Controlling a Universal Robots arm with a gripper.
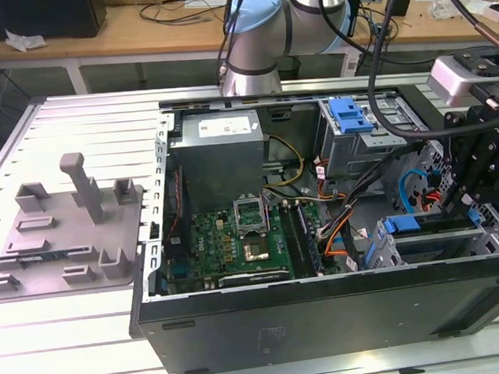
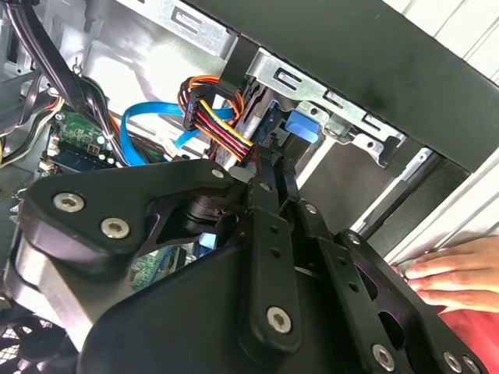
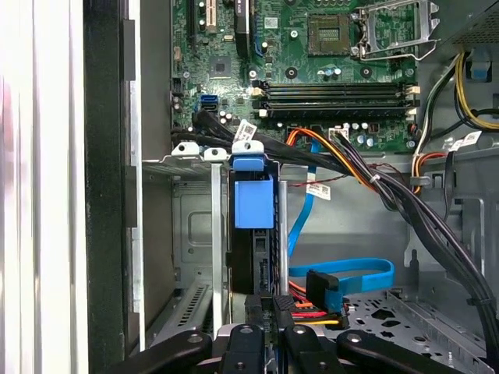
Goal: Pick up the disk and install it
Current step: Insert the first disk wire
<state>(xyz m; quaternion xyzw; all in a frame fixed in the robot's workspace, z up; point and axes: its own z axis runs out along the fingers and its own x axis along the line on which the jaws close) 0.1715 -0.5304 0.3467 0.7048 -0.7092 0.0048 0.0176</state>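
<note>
Black end effector [image 3: 265,331], fingers pinched onto the rear edge of the blue-framed silver hard disk [image 3: 253,234], holds it upright in a slot of the grey metal drive cage [image 3: 187,164] inside the open black computer case [image 1: 325,318] on the slatted worktop [image 1: 64,334].

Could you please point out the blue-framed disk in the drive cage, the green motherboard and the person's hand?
Blue-framed disk [image 3: 253,204]: first wrist view, on its bright blue plastic carrier handle.
Green motherboard [image 1: 227,243]: exterior view, on the bare board beside the processor socket.
Person's hand [image 2: 460,273]: second wrist view, on the fingers' middle.
</note>
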